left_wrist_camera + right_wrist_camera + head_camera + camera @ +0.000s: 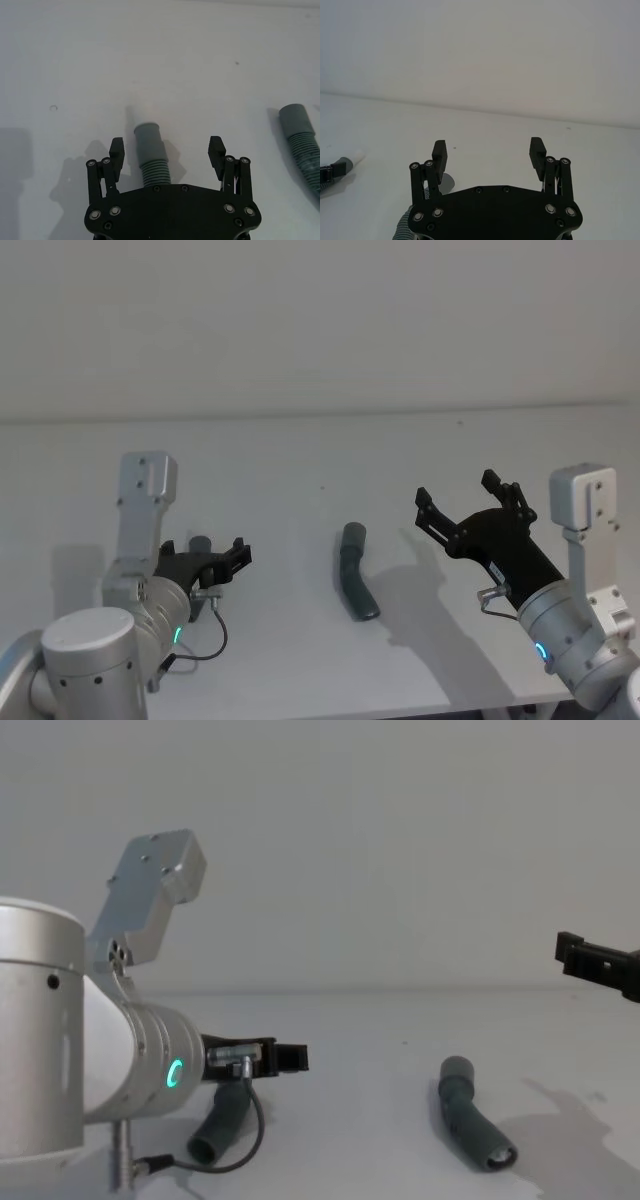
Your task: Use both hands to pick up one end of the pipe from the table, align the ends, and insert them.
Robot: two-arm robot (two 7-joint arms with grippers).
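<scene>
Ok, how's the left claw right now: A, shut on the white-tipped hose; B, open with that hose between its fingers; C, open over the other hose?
B: the left claw is open, with the white-tipped hose showing between its spread fingers.

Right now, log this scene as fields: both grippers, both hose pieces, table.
left gripper: open, straddling the left hose piece, not clamped
right gripper: open, raised over the table, right of the middle hose piece
left hose piece: flat on table, white tip away from robot
middle hose piece: bent, lying free
pieces joined: no
</scene>
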